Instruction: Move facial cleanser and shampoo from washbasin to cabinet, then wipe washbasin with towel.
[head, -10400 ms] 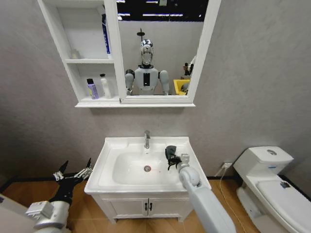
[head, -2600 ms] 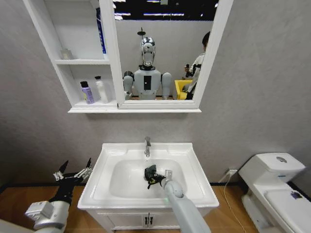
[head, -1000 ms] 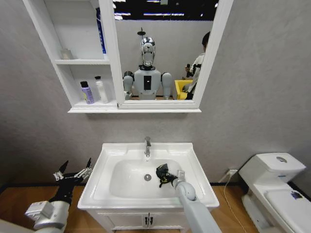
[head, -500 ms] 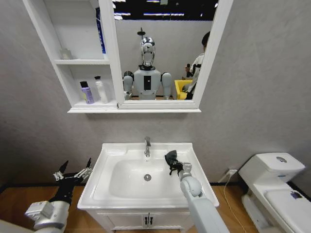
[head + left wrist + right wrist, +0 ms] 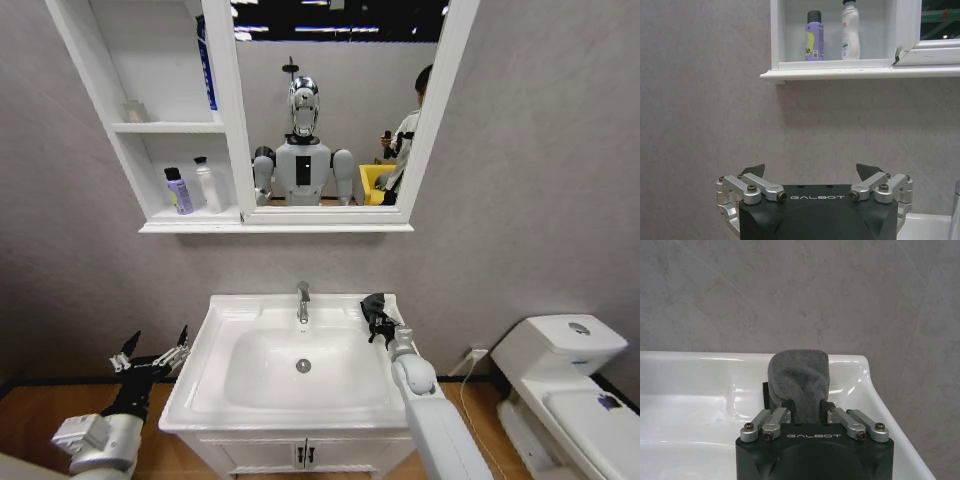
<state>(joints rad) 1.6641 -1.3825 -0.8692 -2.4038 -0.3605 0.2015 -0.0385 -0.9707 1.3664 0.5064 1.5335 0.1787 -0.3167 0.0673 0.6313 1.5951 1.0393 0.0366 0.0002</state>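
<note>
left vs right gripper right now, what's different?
The left gripper is open and holds nothing; the right gripper is opening to let go of the towel. The left gripper hangs off the washbasin's left side; the right gripper is at the washbasin's back right corner, with the towel there. Both are the same black-and-silver build.

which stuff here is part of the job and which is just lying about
Part of the job:
- towel, being let go by the right end effector over the back right rim
- washbasin
- facial cleanser and shampoo, on the cabinet bottom shelf
- left end effector, open, idle beside the basin

Just lying about:
- toilet
- blue bottle on the top shelf
- mirror
</note>
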